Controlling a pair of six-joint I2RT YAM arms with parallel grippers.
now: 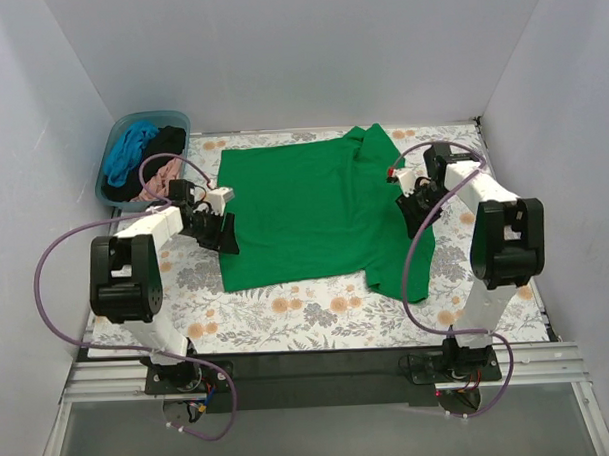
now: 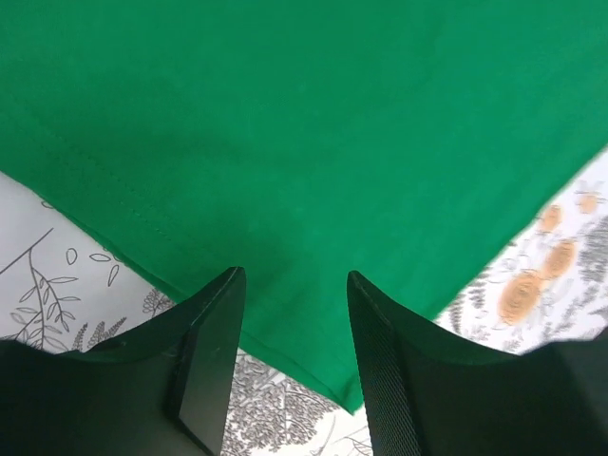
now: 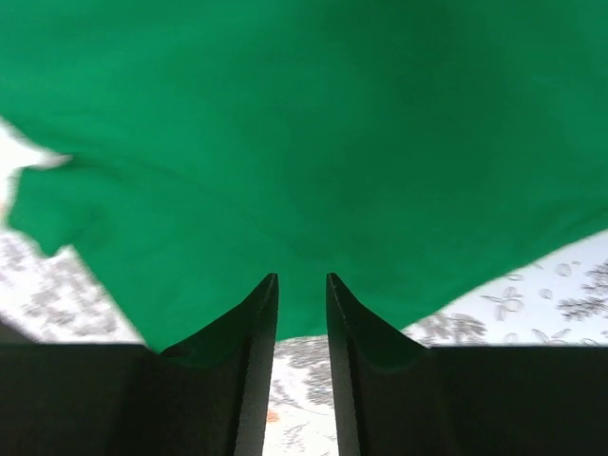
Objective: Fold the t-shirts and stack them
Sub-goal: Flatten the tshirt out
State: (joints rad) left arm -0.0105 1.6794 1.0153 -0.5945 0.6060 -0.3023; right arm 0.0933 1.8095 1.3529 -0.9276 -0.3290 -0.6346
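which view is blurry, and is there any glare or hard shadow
Right wrist view: soft, with the green t-shirt edge and the tablecloth print smeared. Left wrist view: sharp, its hem stitching and the leaf print read clearly. Top external view: even light, no glare or hard shadow visible.

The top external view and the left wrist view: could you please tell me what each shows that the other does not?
Only the top external view shows the pale blue plastic tub of teal, black and pink shirts, and the right pincer. Only the left wrist view shows the stitched hem of the bright green fabric t-shirt. Both show that t-shirt, the floral-patterned tablecloth and the open left pincer.
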